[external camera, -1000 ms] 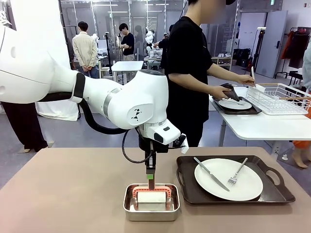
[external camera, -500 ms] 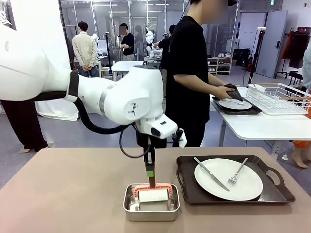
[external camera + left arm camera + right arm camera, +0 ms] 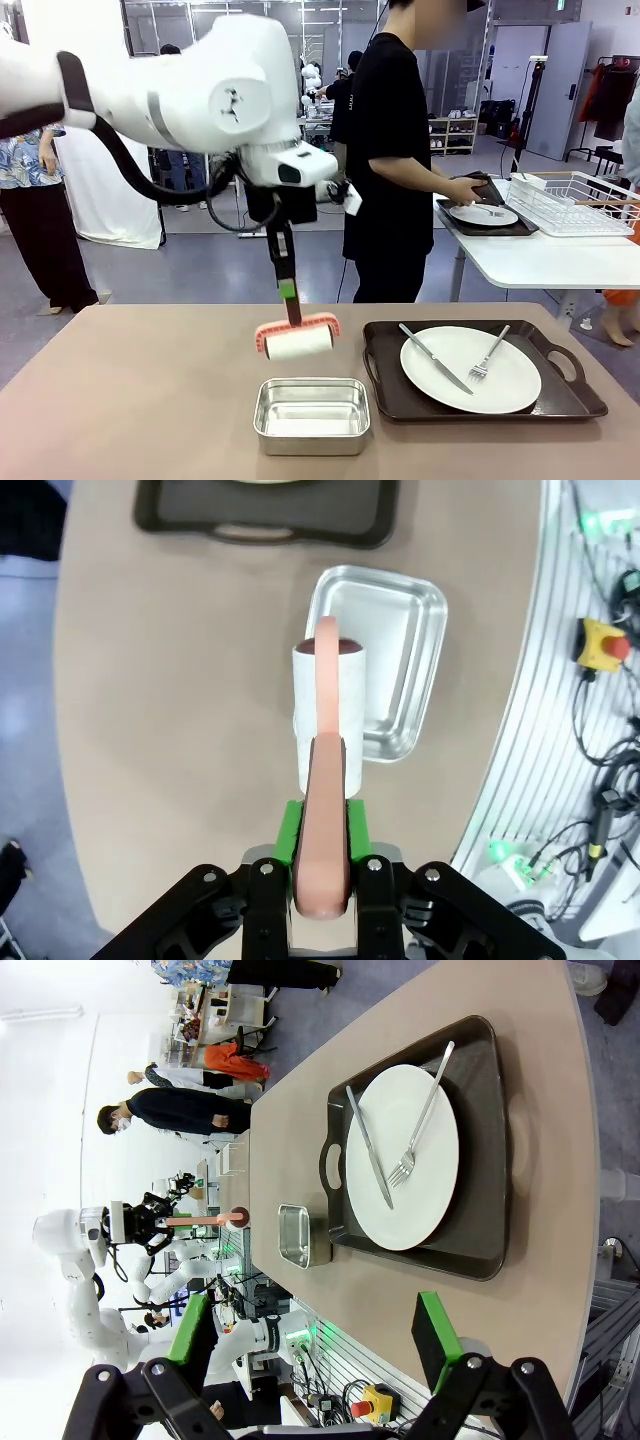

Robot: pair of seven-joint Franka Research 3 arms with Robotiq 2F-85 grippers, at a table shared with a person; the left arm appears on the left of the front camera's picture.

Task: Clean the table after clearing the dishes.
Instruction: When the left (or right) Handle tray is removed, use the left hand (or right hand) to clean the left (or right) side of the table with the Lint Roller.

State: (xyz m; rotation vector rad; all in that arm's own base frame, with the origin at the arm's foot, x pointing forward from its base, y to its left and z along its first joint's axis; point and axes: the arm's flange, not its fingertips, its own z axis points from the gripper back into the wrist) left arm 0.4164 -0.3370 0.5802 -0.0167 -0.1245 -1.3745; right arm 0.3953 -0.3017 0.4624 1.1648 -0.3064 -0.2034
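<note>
Since the frame a second ago, the left claw [image 3: 288, 291] has been raised, and the lint roller [image 3: 298, 343] has been lifted with it out of the steel pan [image 3: 312, 415]. The roller now hangs in the air above and just behind the pan, clear of its rim.

In the left wrist view, the claw [image 3: 322, 820] is seen closed on the roller's pink handle, with the white roll [image 3: 325, 695] pointing away from it. The right claw [image 3: 312, 1338] is held open and empty, near the robot's edge of the worktop.

The tan worktop [image 3: 130, 400] is bare to the left of the pan. One tray [image 3: 575, 400] is still on it, just right of the pan. It carries a white plate [image 3: 470, 368] with a knife [image 3: 435, 358] and a fork [image 3: 490, 353]. A second tray [image 3: 485, 228] with its plate is on the white side table [image 3: 540, 260], under the person's hand [image 3: 455, 190].

Step judged to be in hand: the cleaning tool has been fetched and wiping has not begun. Clearing appears half done.

Next move, as judged: the roller is to be lowered onto the bare area left of the pan. The roll should be laid flat on the surface and pushed in straight strokes. The pan and the remaining tray are to be kept clear of.
</note>
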